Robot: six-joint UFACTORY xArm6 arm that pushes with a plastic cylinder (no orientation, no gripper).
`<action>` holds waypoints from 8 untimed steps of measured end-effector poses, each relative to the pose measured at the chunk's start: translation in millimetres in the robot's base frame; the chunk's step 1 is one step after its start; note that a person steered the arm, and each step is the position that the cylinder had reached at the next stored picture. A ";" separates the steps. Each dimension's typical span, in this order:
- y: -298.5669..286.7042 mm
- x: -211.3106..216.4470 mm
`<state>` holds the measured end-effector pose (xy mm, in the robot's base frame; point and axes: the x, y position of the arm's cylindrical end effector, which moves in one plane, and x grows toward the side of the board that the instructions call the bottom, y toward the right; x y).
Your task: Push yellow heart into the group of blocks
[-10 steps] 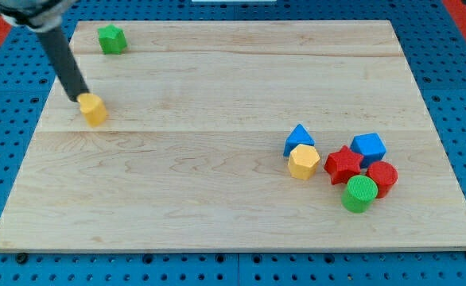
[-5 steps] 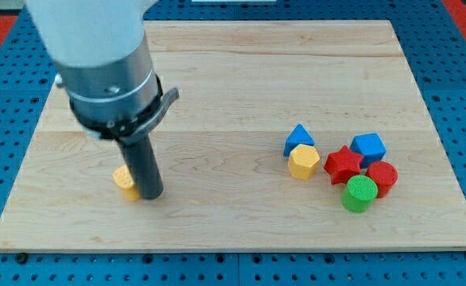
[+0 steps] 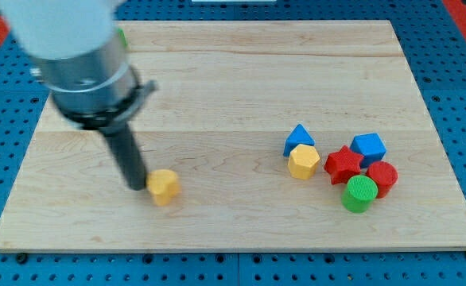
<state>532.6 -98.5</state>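
No writing shows. My tip touches the left side of the small, plain yellow heart block on the wooden table, well apart from the group.

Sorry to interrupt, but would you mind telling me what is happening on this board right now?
My tip sits against the view's left side of the yellow heart, to push it toward the view's right. The group there, blue triangle, yellow hexagon, red star and others, is still well apart from it.
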 end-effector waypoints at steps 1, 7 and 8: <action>58.4 7.0; 199.7 57.8; 130.5 62.6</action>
